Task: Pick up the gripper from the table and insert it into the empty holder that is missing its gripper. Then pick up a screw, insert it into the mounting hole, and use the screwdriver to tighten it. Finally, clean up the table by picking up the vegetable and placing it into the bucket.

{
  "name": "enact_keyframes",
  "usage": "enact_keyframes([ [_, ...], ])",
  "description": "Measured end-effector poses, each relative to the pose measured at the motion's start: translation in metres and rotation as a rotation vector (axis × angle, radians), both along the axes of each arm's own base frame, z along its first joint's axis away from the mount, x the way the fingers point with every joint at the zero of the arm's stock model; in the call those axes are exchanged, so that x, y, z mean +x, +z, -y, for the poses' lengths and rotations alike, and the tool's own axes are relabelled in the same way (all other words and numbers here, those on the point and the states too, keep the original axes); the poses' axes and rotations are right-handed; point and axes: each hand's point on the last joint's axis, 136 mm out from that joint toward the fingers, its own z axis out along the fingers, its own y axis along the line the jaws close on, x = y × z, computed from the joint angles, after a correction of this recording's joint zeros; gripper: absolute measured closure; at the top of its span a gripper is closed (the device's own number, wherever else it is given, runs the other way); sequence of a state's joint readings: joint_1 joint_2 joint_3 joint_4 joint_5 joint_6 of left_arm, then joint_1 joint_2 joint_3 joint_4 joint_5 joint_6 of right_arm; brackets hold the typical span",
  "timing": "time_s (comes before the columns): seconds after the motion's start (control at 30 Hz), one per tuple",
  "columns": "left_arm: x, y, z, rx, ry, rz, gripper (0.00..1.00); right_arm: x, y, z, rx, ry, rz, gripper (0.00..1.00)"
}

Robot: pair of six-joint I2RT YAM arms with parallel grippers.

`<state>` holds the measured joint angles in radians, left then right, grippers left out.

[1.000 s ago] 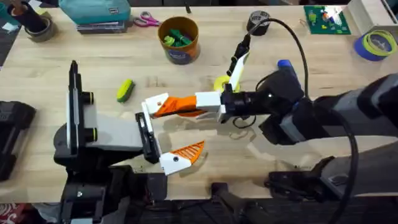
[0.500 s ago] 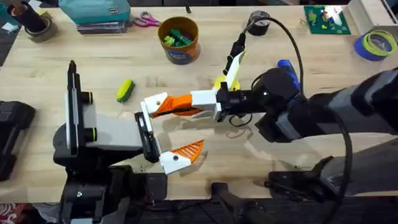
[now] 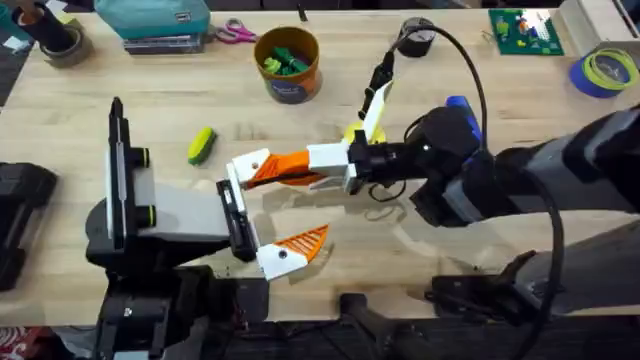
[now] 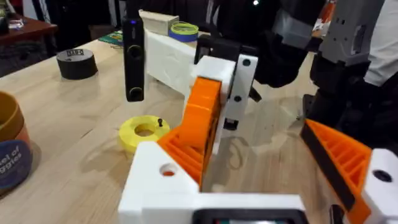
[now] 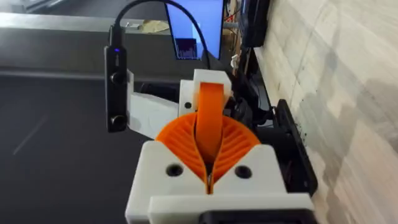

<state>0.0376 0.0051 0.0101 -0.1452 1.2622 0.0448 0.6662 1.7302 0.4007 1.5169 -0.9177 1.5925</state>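
The right gripper (image 3: 300, 166) pinches the orange gripper (image 3: 275, 167) against the holder (image 3: 248, 166) mid-surface. The left gripper (image 3: 262, 215) is spread. The bucket (image 3: 287, 62), label part-readable "veggies", stands near the far edge.

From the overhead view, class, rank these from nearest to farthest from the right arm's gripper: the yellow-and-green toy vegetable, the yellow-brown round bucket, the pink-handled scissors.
Measured from the right gripper, shut on the orange ribbed gripper:
1. Yellow-and-green toy vegetable, beside it towards the left arm.
2. Yellow-brown round bucket, straight beyond.
3. Pink-handled scissors, at the far edge.
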Motion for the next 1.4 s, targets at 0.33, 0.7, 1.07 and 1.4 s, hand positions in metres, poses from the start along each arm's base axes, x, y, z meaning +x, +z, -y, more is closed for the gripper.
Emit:
enact_keyframes([
  [0.33,-0.0002,0.0,0.0001,0.0,-0.001,0.0,0.016,0.0002,0.0003,0.0001,0.0,0.002,0.001,0.992],
  [0.7,-0.0002,0.0,0.0001,0.0,-0.001,0.0,0.015,0.0003,0.0004,0.0001,0.0,0.002,0.001,0.992],
  [1.07,-0.0012,0.0,0.0005,-0.001,-0.007,-0.001,0.015,0.0011,0.0022,-0.0004,0.005,0.001,0.009,0.656],
  [1.4,-0.0012,0.0,0.0005,-0.001,-0.007,-0.001,0.015,0.0017,0.003,-0.0006,0.007,0.001,0.013,0.058],
])
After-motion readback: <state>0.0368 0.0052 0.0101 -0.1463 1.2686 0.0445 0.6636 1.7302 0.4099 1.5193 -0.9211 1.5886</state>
